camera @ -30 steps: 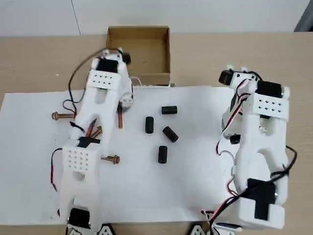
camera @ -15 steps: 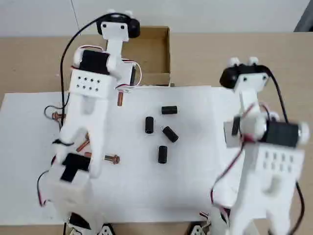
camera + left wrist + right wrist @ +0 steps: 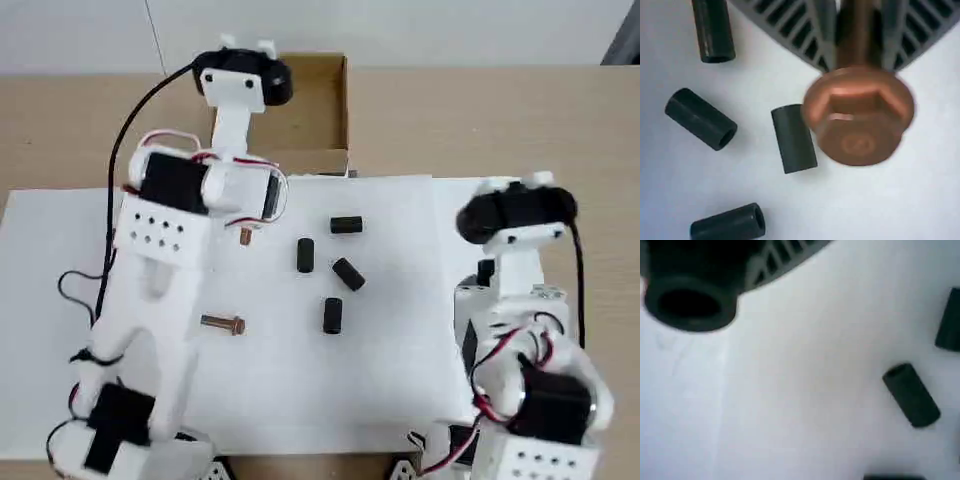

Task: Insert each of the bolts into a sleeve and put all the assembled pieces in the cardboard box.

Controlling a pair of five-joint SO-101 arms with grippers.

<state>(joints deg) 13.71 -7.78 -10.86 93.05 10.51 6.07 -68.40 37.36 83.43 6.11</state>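
Currently, left gripper [image 3: 856, 50]: was clamped on a bolt [image 3: 858, 120] above loose sleeves [image 3: 794, 139].
Right gripper [image 3: 705, 265]: was clamped on a sleeve [image 3: 690, 317].
Care: the two axes were to be aligned before pushing.

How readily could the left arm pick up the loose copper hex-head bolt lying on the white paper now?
Probably not yet: the left gripper is shut on another copper bolt. The loose copper hex-head bolt lies in the open on the white paper.

It was a robotics lab bench: left arm [image 3: 150, 270] and right arm [image 3: 512, 285] stood on a paper-covered wooden table [image 3: 500, 110].
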